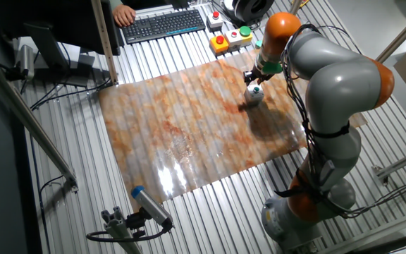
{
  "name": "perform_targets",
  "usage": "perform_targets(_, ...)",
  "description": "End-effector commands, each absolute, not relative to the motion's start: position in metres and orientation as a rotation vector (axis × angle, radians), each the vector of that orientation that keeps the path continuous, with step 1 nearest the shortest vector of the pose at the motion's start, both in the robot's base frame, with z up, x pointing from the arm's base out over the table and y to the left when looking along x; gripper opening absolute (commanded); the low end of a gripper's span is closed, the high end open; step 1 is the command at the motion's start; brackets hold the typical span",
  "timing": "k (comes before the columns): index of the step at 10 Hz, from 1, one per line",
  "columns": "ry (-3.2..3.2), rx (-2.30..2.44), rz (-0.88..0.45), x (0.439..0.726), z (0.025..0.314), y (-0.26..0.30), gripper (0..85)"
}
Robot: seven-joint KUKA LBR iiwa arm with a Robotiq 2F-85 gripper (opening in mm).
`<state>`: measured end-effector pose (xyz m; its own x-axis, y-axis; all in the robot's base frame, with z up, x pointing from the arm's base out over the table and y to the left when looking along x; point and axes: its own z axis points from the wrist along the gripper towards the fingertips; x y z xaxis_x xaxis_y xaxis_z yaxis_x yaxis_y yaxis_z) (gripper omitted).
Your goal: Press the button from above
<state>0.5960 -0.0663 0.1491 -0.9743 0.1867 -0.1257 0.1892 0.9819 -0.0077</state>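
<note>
The button (255,94) is a small white housing with a round green top. It sits on the marbled orange-brown mat (189,127), near the mat's far right part. My gripper (251,77) hangs from the grey and orange arm (330,77), pointing down. It is just above the button and slightly to the far side of it. A small gap seems to remain between the tip and the button's top. The fingertips are too small and dark to tell their state.
An orange box with a red button (220,43) and a yellow box with a larger green button (243,33) stand beyond the mat. A keyboard (164,25) and a person's hand (124,13) are at the back. A blue-tipped tool (149,205) lies at the front.
</note>
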Motion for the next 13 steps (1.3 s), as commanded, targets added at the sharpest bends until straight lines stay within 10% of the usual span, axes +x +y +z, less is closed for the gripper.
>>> perform_targets(1, 2.998, 0.288, -0.030, 0.598, 0.146, -0.067, 51.0)
perform_targets(13, 2.960, 0.268, -0.029, 0.601, 0.115, -0.071, 51.0)
